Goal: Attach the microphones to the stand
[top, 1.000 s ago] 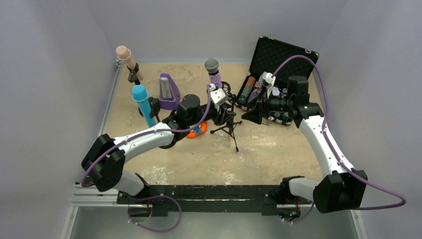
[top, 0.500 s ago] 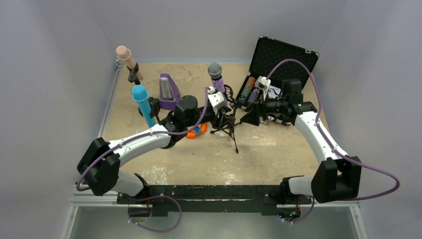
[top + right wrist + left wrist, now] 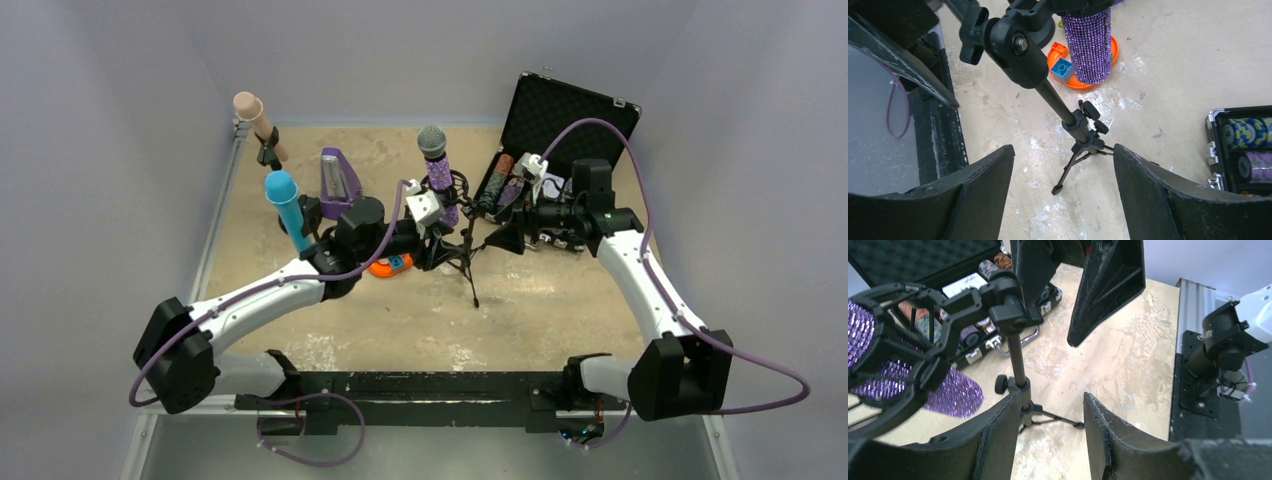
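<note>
The glittery purple microphone [image 3: 434,165] with a silver mesh head sits in the black clip of the small tripod stand [image 3: 462,255]. It also shows in the left wrist view [image 3: 878,365] and the right wrist view [image 3: 1089,45]. My left gripper [image 3: 438,245] is open and empty just left of the stand pole [image 3: 1017,360]; the pole is by its left finger. My right gripper [image 3: 497,237] is open and empty just right of the stand [image 3: 1070,122]. The light blue microphone [image 3: 287,208] and the pale pink microphone [image 3: 256,120] stand in clips at the far left.
A purple metronome [image 3: 338,185] stands behind the left arm. An orange disc with a blue brick [image 3: 1063,67] lies by the stand. An open black case [image 3: 560,120] with poker chips is at the back right, behind the right gripper.
The left arm has pulled back to the left, away from the purple microphone, which stays in the clip. The right gripper has stayed beside the stand.
</note>
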You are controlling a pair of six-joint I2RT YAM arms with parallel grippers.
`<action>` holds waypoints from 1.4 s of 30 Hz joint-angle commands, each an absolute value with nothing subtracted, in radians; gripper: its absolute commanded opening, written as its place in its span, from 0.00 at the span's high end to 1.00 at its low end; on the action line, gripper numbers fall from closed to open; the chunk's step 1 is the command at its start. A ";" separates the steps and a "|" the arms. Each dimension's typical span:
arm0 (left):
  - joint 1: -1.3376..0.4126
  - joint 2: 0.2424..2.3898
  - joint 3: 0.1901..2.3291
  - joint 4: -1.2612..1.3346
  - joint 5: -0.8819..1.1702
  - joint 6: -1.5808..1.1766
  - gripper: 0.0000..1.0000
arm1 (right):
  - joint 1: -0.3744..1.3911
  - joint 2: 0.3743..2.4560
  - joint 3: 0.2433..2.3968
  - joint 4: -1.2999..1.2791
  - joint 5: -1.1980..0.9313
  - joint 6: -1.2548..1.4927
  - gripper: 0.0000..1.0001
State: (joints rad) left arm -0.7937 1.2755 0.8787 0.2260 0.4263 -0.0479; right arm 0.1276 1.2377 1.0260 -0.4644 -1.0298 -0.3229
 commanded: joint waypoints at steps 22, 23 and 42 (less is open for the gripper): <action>-0.788 0.619 0.828 -0.551 0.235 -0.114 0.01 | -0.068 0.765 0.943 -0.419 -0.720 -0.058 0.01; -0.788 0.610 0.823 -0.563 0.234 -0.114 0.01 | -0.070 0.746 0.925 -0.399 -0.698 -0.052 0.01; -0.786 0.597 0.753 -0.611 0.262 -0.151 0.01 | -0.163 0.549 0.740 -0.260 -0.563 0.061 0.01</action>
